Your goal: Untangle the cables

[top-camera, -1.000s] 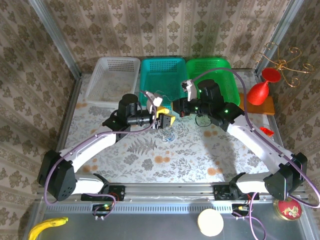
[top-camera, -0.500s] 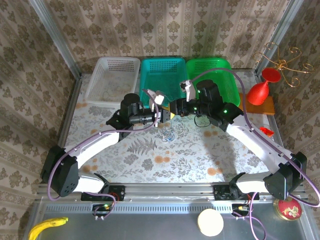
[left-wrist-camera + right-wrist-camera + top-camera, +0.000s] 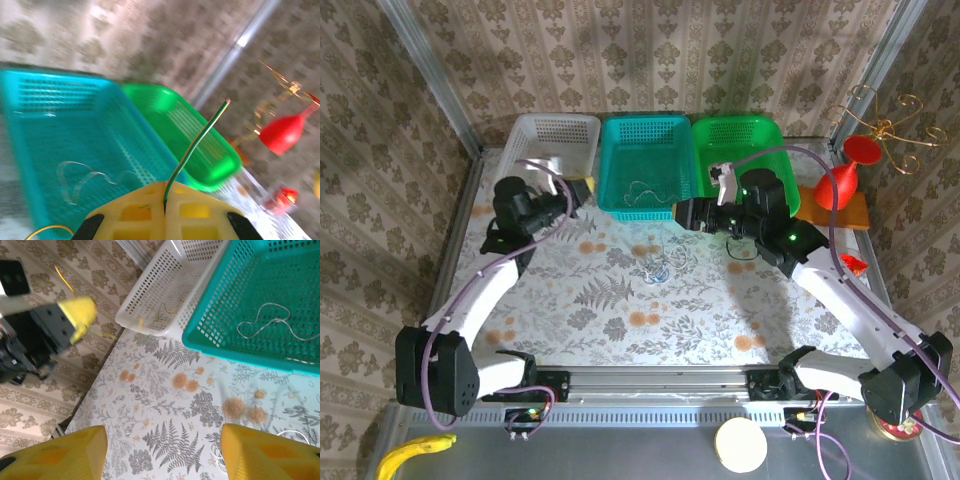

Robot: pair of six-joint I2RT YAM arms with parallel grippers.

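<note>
Loosely bunched cables [image 3: 658, 268], thin, pale, looping

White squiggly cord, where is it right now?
In the top view, the thin whitish cord lies loose inside the teal plastic basket, between the white basket and the green basket.

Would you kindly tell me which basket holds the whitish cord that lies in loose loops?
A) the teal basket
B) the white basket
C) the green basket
A: the whitish cord lies in loops on the mesh floor of the teal basket, as the right wrist view shows.
</note>
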